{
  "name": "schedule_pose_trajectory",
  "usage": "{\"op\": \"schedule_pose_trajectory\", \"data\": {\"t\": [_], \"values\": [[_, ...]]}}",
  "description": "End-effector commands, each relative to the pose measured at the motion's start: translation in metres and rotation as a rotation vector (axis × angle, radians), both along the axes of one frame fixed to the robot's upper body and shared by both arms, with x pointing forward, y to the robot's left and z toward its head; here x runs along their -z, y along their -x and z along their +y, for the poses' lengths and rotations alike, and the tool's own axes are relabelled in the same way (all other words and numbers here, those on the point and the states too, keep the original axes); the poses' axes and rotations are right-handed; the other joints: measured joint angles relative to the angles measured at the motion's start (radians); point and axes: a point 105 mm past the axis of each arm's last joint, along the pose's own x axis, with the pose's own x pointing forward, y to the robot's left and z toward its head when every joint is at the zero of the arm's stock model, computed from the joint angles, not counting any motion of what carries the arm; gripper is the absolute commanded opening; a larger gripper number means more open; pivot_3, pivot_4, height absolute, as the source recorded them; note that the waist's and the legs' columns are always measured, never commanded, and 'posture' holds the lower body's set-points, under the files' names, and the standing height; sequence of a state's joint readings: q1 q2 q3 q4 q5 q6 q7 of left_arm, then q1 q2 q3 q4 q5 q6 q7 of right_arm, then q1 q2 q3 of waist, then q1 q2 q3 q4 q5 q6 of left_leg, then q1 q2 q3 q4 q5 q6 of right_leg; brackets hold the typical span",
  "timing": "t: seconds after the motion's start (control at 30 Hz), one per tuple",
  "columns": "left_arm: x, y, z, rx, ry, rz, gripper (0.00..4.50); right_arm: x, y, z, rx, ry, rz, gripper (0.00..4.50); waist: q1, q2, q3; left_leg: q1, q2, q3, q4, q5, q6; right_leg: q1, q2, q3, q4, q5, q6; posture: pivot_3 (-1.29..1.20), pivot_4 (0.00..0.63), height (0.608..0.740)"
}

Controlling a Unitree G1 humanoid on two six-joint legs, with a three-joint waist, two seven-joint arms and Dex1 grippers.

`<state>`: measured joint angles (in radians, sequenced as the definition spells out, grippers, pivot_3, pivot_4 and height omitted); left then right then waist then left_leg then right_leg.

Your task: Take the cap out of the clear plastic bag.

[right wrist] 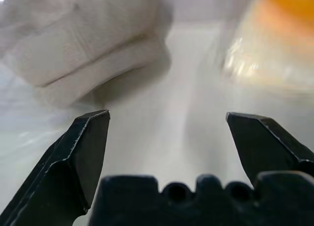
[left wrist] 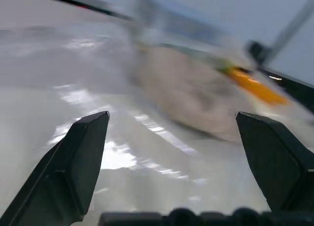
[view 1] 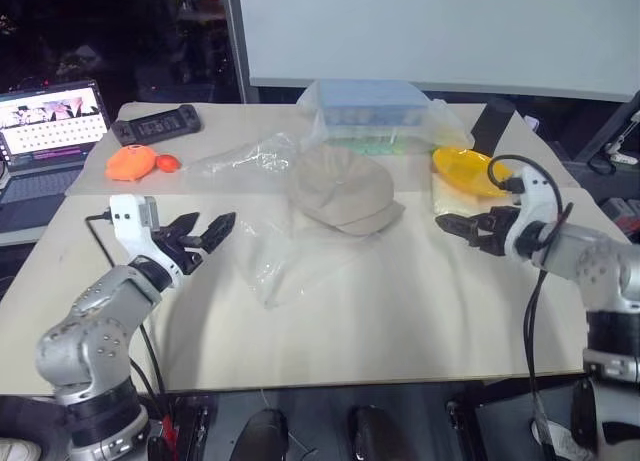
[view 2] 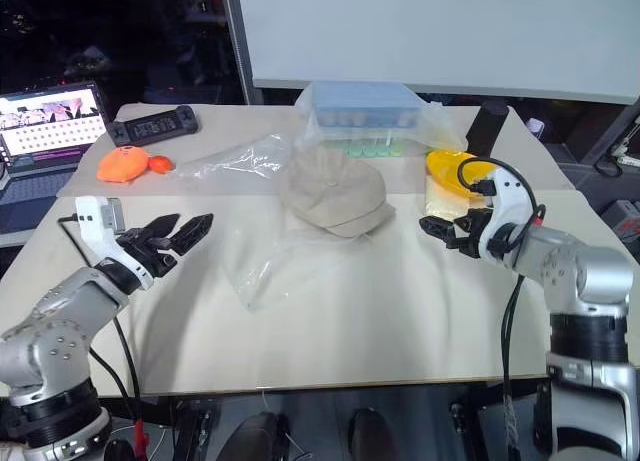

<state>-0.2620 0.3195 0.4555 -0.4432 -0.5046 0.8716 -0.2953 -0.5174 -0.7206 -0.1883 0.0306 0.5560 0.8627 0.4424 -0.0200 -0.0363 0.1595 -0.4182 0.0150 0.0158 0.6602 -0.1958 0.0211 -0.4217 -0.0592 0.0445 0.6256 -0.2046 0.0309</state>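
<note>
The soft beige cap (view 1: 342, 189) lies crown-up on the counter, out of the clear plastic bag (view 1: 290, 253), which lies flat and crinkly just beside it.

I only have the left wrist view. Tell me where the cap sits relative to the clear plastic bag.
Observer: The cap lies on the table, outside the clear plastic bag, which lies flat in front of the cap, toward the robot.
Operator: Give me the right gripper's state.
Observer: The right gripper is open and holds nothing, off to the cap's right.
Operator: Report what that orange blur behind the cap is.
Observer: A yellow disc resting on another clear wrapper, beside a blue-lidded box.
Operator: Say what is on my left.
Observer: An orange object and a black controller, near a laptop.
</note>
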Motion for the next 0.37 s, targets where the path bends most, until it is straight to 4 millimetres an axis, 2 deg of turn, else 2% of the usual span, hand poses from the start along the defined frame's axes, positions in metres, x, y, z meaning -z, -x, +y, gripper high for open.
{"op": "schedule_pose_trajectory", "data": {"t": [0.03,0.17,0.37], "values": [[-0.013,-0.001,0.010,-0.169,-0.089,-0.120,4.43,-0.001,-0.004,-0.004,0.021,0.123,-0.155,4.50,0.002,0.000,0.000,0.000,0.000,0.001,0.000,0.000,0.000,0.000,0.000,0.000,0.000,0.000,0.000,0.00,0.150,0.740],[0.008,0.003,0.010,-0.209,-0.292,-0.103,4.43,0.028,-0.005,-0.003,0.056,0.189,-0.172,4.50,-0.001,0.000,0.000,0.001,0.001,0.001,0.000,0.000,0.000,0.000,0.000,0.002,0.001,0.000,-0.001,0.00,0.150,0.740],[0.024,0.012,0.021,-0.276,-0.272,-0.109,4.43,0.048,-0.011,0.005,0.072,0.216,-0.195,4.50,0.003,0.000,0.000,0.002,0.001,0.003,-0.001,0.000,0.000,-0.001,0.000,0.003,0.002,0.000,-0.001,0.00,0.150,0.740]]}}
